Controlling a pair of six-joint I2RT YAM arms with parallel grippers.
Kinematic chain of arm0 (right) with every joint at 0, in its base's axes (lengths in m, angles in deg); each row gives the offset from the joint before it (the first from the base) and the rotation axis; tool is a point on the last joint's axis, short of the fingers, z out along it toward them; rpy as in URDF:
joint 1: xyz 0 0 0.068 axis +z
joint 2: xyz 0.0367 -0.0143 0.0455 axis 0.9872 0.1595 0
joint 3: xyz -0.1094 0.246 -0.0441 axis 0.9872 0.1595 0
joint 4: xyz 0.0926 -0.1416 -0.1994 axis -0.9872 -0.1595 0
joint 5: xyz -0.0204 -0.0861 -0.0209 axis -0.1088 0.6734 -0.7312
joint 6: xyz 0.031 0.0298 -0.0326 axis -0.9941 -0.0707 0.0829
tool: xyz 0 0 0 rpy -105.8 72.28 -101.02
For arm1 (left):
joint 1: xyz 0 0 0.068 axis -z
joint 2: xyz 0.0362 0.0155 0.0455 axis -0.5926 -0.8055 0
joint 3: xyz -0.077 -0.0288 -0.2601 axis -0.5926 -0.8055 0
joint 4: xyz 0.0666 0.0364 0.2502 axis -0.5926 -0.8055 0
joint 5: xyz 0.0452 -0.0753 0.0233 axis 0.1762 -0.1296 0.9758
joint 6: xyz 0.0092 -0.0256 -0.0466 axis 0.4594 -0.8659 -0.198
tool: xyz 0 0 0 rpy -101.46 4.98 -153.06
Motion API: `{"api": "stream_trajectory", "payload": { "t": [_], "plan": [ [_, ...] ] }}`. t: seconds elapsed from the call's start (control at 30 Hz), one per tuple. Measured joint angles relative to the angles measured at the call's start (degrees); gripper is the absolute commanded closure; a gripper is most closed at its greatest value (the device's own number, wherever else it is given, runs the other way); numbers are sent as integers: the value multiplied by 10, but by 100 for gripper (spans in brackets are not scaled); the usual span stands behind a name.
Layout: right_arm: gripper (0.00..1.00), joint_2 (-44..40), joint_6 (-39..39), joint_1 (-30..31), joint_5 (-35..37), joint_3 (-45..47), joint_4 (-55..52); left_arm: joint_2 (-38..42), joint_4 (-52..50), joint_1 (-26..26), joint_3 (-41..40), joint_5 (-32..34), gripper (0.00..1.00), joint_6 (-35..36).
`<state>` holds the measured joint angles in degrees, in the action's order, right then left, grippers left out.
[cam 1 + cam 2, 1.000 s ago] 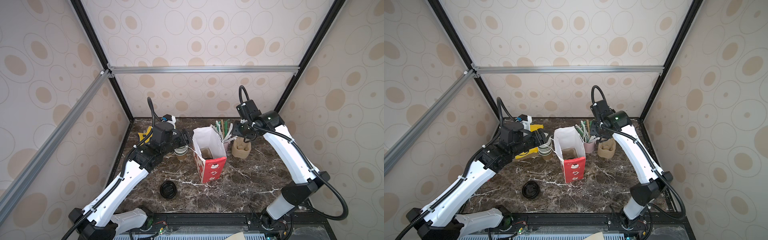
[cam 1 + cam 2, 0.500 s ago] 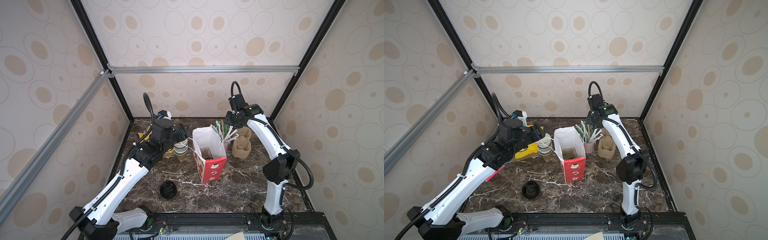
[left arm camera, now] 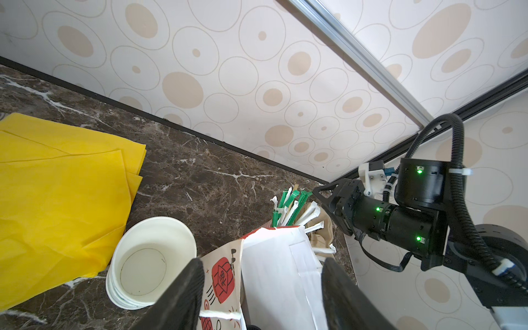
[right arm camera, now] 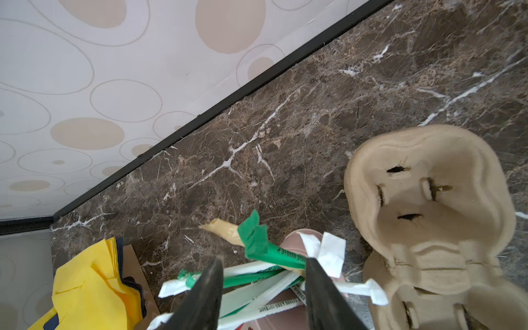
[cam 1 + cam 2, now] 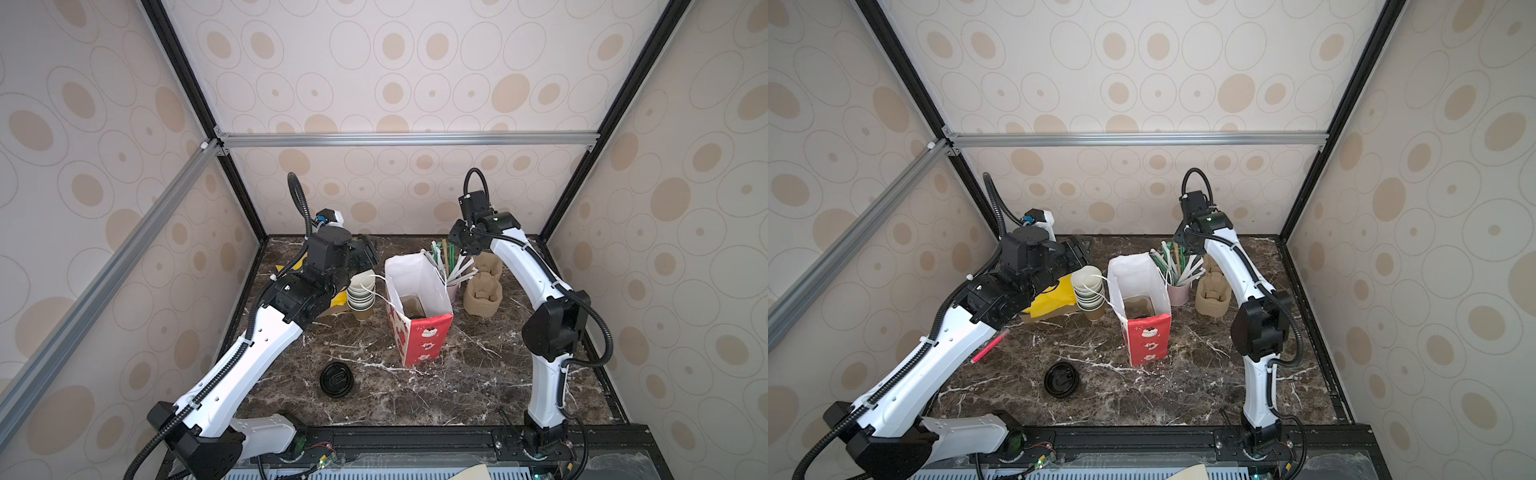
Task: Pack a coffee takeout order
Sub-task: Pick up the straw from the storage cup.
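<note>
A straw reads as the next pick, my guess. Napkin is a pile of yellow sheets, creased and loosely fanned, flat on the tabletop [image 5: 436, 386] by the left wall. The arm hides too much of it in both top views to call its long axis.

Left hand [image 3: 263, 261] is nearer the napkin, jaws apart and empty, above the cup stack. Cup stack [image 3: 151, 254] sits between the bag and the napkin.

Right hand [image 4: 264, 260] is across the bag, jaws apart, straddling the straws [image 5: 1177, 266] without gripping any. Spare tray stack [image 4: 428, 200] is just beside it, long axis front to back.

Brown moulded piece [image 5: 411, 307] at the bag bottom is probably the tray. Lidded green cup is not visible anywhere.
</note>
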<state>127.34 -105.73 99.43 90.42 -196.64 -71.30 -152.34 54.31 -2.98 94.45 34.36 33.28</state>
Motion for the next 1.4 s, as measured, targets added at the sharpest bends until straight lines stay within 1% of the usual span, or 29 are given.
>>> {"api": "stream_trajectory", "payload": {
  "t": [0.3,0.4,0.6,0.8,1.0,1.4],
  "plan": [
    [67,25,-22,-7,-21,0,30,-6,-2,0,13,9,36,7],
    [74,27,-27,-8,-27,0,37,-6,-2,0,17,12,36,7],
    [83,27,-33,-11,-30,0,42,-9,-2,0,23,12,36,9],
    [90,27,-35,-14,-30,0,42,-11,-2,0,24,12,35,9],
    [93,27,-38,-14,-31,0,42,-15,-2,0,25,12,36,11],
    [94,18,-39,-15,-39,12,42,-16,3,0,25,7,36,13]
  ]
}}
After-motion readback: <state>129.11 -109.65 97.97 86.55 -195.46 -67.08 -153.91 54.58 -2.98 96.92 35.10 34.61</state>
